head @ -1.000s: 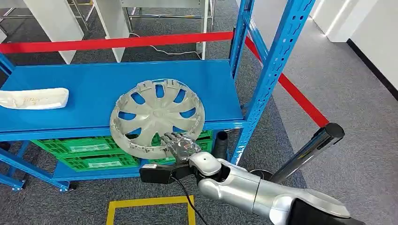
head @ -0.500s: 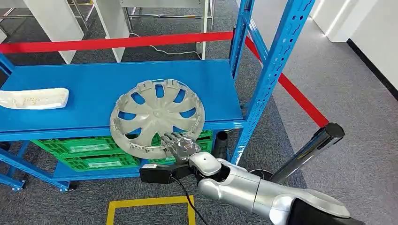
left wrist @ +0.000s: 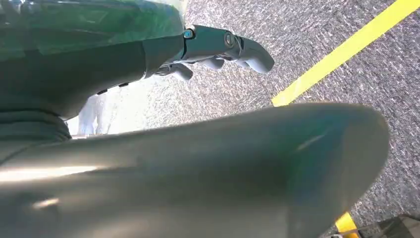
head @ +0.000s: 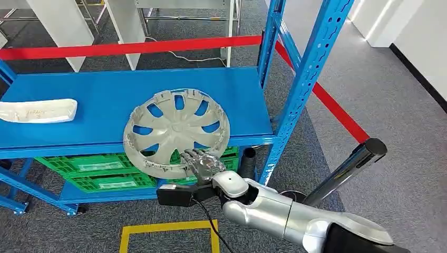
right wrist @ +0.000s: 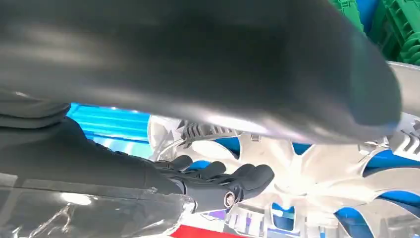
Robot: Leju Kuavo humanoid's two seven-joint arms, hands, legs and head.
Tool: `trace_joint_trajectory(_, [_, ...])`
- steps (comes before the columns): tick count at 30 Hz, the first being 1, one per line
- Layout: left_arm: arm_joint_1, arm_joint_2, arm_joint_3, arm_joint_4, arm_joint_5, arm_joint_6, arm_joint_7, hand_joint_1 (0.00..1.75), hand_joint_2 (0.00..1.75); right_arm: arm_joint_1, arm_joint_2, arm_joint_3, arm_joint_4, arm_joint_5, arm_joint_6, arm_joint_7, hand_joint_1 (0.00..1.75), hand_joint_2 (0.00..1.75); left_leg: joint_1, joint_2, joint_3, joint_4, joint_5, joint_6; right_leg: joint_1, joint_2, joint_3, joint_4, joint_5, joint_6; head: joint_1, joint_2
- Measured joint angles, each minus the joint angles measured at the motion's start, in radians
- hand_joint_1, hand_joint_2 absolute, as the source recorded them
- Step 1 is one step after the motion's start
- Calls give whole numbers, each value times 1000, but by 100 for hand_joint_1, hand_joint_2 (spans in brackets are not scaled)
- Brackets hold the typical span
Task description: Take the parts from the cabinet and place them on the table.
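A silver wheel cover [head: 176, 129] lies on the blue shelf [head: 79, 97] of the cabinet, its near rim hanging over the shelf's front edge. My right hand [head: 203, 163] rests open on that near rim, fingers on top of it. In the right wrist view the dark fingers [right wrist: 218, 179] lie against the wheel cover [right wrist: 322, 163] with the thick thumb on the other side. A white padded part [head: 37, 110] rests at the shelf's left end. My left hand [left wrist: 223, 47] hangs over the grey carpet, holding nothing, fingers loosely apart.
Green crates [head: 100, 171] fill the lower shelf. A blue upright [head: 311, 74] stands just right of the wheel cover. Red barrier tape [head: 132, 47] runs behind and to a stanchion [head: 369, 147]. A black box [head: 176, 196] and a yellow floor marking [head: 168, 227] lie below.
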Motion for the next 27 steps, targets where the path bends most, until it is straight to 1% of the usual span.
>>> trace_joint_trajectory(27, [0, 0, 0, 0, 0, 0, 0, 0, 0, 0, 0, 0, 0, 0, 0, 0, 0, 0, 0, 0, 0, -1, 0, 0, 0, 0, 0, 0, 0, 0, 0, 0])
